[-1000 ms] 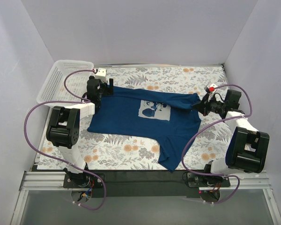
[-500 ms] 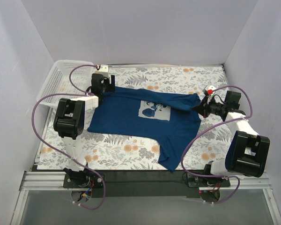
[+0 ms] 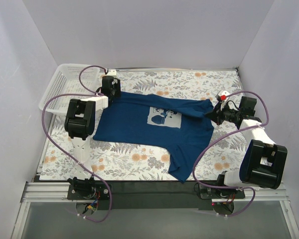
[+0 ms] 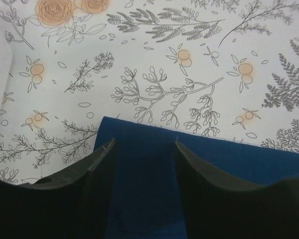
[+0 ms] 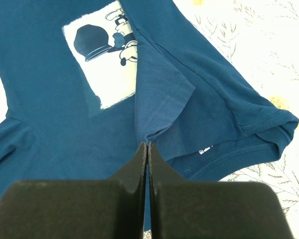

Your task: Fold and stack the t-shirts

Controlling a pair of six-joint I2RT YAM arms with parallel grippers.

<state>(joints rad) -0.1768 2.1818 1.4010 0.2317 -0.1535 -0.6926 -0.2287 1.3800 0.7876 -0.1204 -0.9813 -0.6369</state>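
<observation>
A navy t-shirt (image 3: pixel 134 127) with a pale chest graphic (image 3: pixel 164 118) lies spread on the floral cloth, one part trailing toward the near edge. My left gripper (image 3: pixel 111 93) sits at its far left corner. In the left wrist view the left gripper (image 4: pixel 144 144) has its jaws apart, straddling the t-shirt's (image 4: pixel 229 157) straight edge. My right gripper (image 3: pixel 210 113) is at the shirt's right side. In the right wrist view the right gripper (image 5: pixel 148 143) is shut on a pinch of the t-shirt (image 5: pixel 50 99), beside a folded-over sleeve (image 5: pixel 162 87) and the graphic (image 5: pixel 104 50).
A white lattice basket (image 3: pixel 65 84) stands at the far left, close behind my left arm. The floral tablecloth (image 3: pixel 134 159) covers the table. Pale walls close in the back and both sides. Purple cables loop around both arms.
My left arm has swung farther toward the shirt's far left corner and its jaws have narrowed. The right gripper keeps its pinch and has hardly moved.
</observation>
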